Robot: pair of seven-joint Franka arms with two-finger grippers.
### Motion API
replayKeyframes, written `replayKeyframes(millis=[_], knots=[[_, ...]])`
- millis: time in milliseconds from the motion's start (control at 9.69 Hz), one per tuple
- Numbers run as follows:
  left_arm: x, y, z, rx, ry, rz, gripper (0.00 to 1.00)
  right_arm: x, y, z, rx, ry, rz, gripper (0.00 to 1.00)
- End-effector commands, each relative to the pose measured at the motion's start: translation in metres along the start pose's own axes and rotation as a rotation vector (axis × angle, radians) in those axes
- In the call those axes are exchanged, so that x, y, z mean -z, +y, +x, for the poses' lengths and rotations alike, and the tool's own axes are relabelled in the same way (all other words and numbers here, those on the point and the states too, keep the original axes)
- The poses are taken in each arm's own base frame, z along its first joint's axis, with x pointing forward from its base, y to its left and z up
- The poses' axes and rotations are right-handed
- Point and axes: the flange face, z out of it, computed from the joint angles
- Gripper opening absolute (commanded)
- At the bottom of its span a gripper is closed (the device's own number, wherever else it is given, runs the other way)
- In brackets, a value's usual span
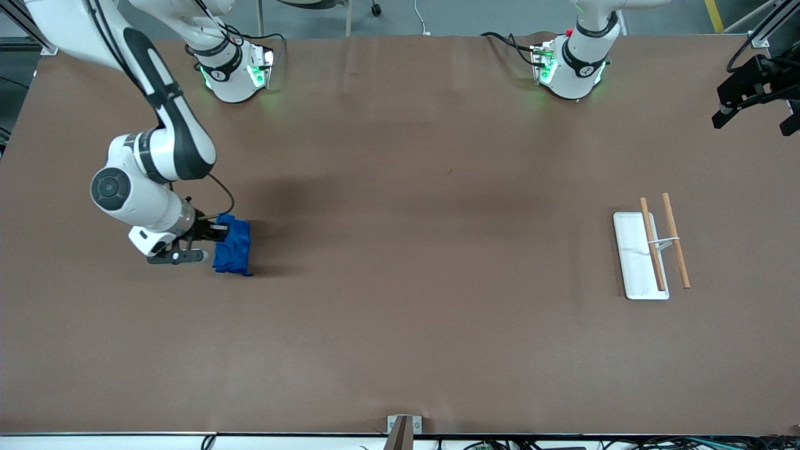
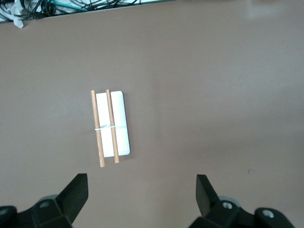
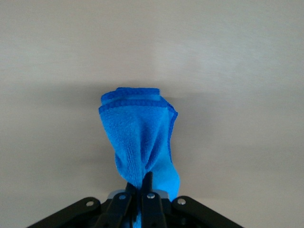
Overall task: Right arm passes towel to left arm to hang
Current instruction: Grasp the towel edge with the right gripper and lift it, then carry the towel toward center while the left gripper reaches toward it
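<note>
The towel (image 1: 233, 246) is a bright blue fuzzy cloth, bunched and hanging at the right arm's end of the table. My right gripper (image 1: 219, 232) is shut on one end of it, and the cloth droops to the table. In the right wrist view the towel (image 3: 138, 137) hangs from the pinched jaws of the right gripper (image 3: 141, 183). My left gripper (image 1: 753, 106) is open and empty, held high at the left arm's end of the table. In the left wrist view my left gripper (image 2: 141, 187) has its jaws wide apart, above the bare table beside the rack.
A white base plate (image 1: 634, 256) with two wooden rods (image 1: 664, 244) stands toward the left arm's end of the table. It also shows in the left wrist view (image 2: 121, 124). Brown table surface lies between the towel and the rack.
</note>
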Motion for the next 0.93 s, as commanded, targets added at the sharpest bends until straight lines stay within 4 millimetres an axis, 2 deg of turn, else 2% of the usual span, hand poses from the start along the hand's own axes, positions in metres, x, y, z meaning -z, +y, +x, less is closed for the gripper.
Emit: replayKeyframes(millis=[0,103,310,413,619,825], knots=[[-0.024,-0.006,0.005,0.007,-0.05,-0.005,1.0,0.048,-0.048,0.009,-0.027,-0.02,0.101,0.0],[-0.032,-0.008,0.007,0.011,-0.063,-0.007,1.0,0.069,-0.077,0.012,-0.042,-0.021,0.172,0.0],[-0.046,-0.008,0.013,-0.008,-0.092,-0.017,1.0,0.095,-0.131,0.009,-0.068,-0.014,0.302,0.0],[-0.061,-0.007,0.012,-0.009,-0.127,-0.046,1.0,0.105,-0.161,0.004,-0.069,-0.028,0.4,0.0],[-0.099,0.014,0.007,-0.007,-0.201,-0.215,1.0,0.13,-0.214,-0.009,-0.071,-0.057,0.584,0.0],[-0.137,0.04,-0.005,-0.003,-0.28,-0.389,1.0,0.146,-0.247,-0.019,-0.053,-0.063,0.67,0.0]])
